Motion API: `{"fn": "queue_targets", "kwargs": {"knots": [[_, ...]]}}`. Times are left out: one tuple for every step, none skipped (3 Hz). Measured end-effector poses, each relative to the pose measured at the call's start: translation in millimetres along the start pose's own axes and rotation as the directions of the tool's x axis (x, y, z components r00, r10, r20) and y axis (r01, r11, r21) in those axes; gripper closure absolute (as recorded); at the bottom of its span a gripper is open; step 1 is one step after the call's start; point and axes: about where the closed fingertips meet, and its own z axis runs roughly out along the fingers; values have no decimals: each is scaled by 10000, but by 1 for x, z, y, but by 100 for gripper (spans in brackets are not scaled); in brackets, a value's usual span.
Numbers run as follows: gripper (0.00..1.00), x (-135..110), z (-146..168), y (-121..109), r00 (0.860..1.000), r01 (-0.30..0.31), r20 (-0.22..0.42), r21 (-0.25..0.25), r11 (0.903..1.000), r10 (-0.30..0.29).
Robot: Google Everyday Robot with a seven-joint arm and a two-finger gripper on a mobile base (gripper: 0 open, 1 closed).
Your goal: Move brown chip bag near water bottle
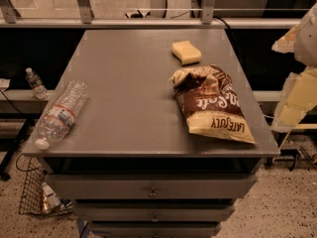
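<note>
The brown chip bag (213, 103) lies flat on the right side of the grey table (129, 83), crinkled, with cream-yellow ends and white lettering; its near end reaches the front right corner. The water bottle (60, 114) lies on its side at the table's left edge, white cap toward the front, white label with a red band. The bag and bottle are far apart, across the table's width. My gripper (296, 90), cream-coloured, hangs at the right edge of the view, beyond the table's right side and apart from the bag.
A small yellow sponge (186, 52) lies at the back of the table, just behind the bag. A small clear bottle (35, 83) stands on a low shelf to the left. A wire basket (37, 192) sits on the floor at the front left. Drawers run below the tabletop.
</note>
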Motion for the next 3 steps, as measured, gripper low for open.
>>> {"fn": "queue_targets", "kwargs": {"knots": [[0, -1, -1, 0, 10000, -18, 15, 30, 10000, 18], [0, -23, 8, 0, 9995, -165, 265, -145, 9998, 169], [0, -90, 51, 4, 9977, -231, 632, -367, 9991, 253]]}}
